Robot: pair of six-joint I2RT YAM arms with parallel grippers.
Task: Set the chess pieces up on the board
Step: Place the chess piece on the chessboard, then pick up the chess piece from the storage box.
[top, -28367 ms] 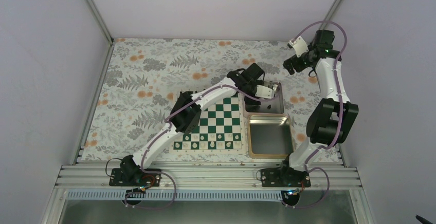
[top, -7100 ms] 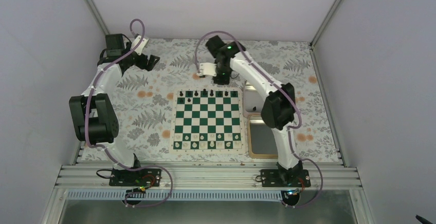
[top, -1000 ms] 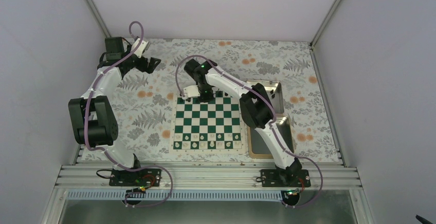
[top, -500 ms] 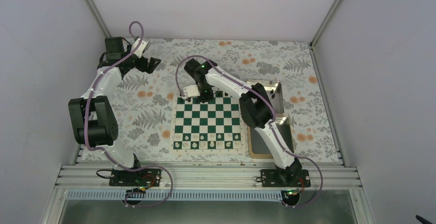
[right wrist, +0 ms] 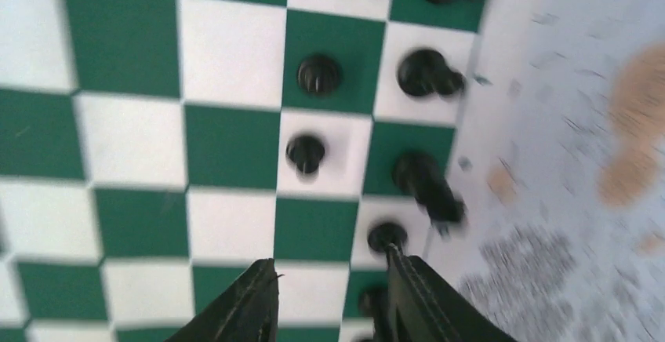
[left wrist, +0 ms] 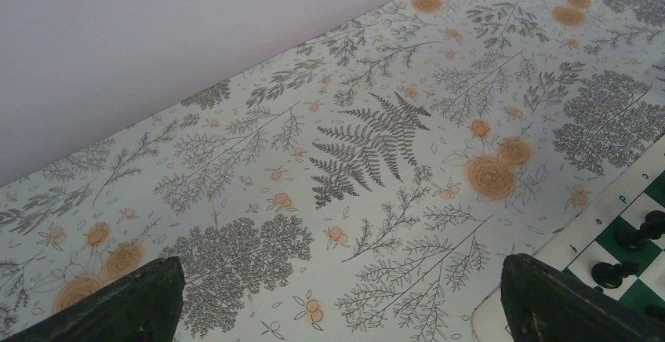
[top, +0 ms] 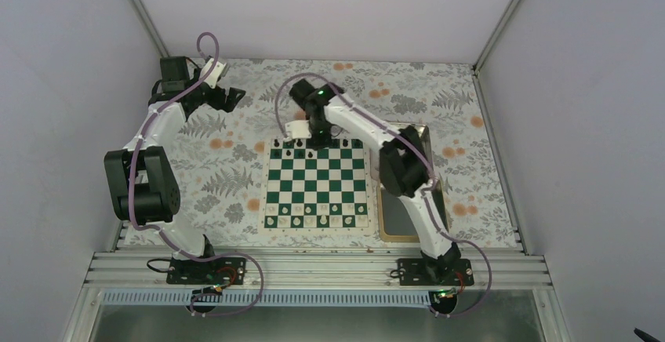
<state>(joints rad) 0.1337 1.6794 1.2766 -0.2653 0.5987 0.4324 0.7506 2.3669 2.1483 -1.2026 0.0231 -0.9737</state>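
Note:
The green-and-white board (top: 314,189) lies mid-table. Tiny black chess pieces (top: 333,145) stand along its far rows. My right gripper (top: 311,140) hovers over the middle of the board's far edge. In the right wrist view the right gripper (right wrist: 329,267) is open, with only bare squares between its fingers (right wrist: 252,303). Ahead of them stand black pieces on their squares (right wrist: 306,152), one (right wrist: 387,236) beside the right finger. My left gripper (top: 235,93) is open above the cloth at the far left. The left wrist view shows it (left wrist: 337,295) empty, with the board's corner (left wrist: 604,220) and black pieces (left wrist: 643,232) at lower right.
Small white pieces (top: 314,218) line the board's near rows. Two silver tins (top: 404,220) (top: 419,134) sit right of the board, partly hidden by the right arm. Floral cloth (top: 235,177) covers the table. Enclosure walls stand on three sides.
The right gripper's jaws have parted and it has lifted slightly back from the board's far middle squares, leaving pieces standing there. The left arm has moved to the far left.

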